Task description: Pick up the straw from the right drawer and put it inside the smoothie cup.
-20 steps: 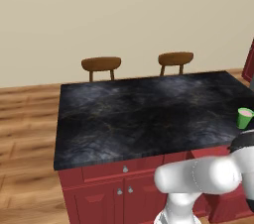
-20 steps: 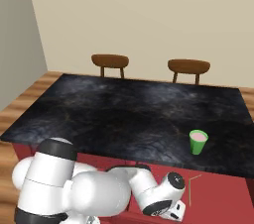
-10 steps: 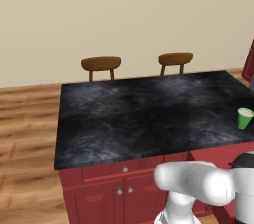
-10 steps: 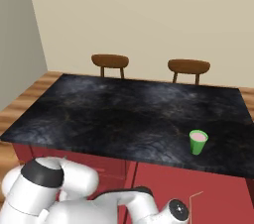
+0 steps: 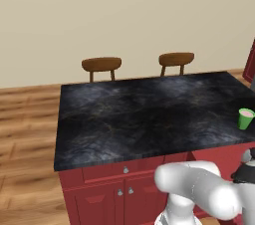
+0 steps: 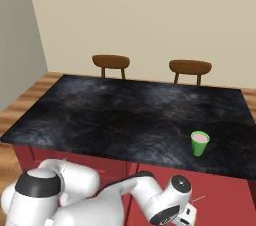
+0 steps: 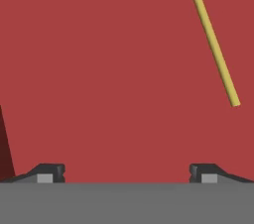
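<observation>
In the hand view, the straw (image 7: 214,44) is a thin yellowish stick with a bent top end. It lies on the red floor of the drawer (image 7: 99,69), up and to the right of my gripper (image 7: 128,173). The gripper is open, its two dark fingertips (image 7: 49,172) wide apart with nothing between them, and it is apart from the straw. The smoothie cup (image 6: 200,143) is green with a pink top and stands upright on the black counter (image 6: 125,115) near its front right edge. It also appears at the right edge as the cup (image 5: 245,118). A sliver of the straw (image 6: 198,200) pokes out beside my lowered hand.
Two wooden chairs (image 6: 111,62) (image 6: 190,66) stand behind the island. Red cabinet fronts with small knobs (image 5: 125,170) run below the counter. A darker drawer wall (image 7: 4,143) rises at the left of the hand view. Wood floor (image 5: 25,119) lies to the left.
My arm has swung lower and further right below the counter's front edge, bringing the hand down over the drawer. The cup and counter have not moved.
</observation>
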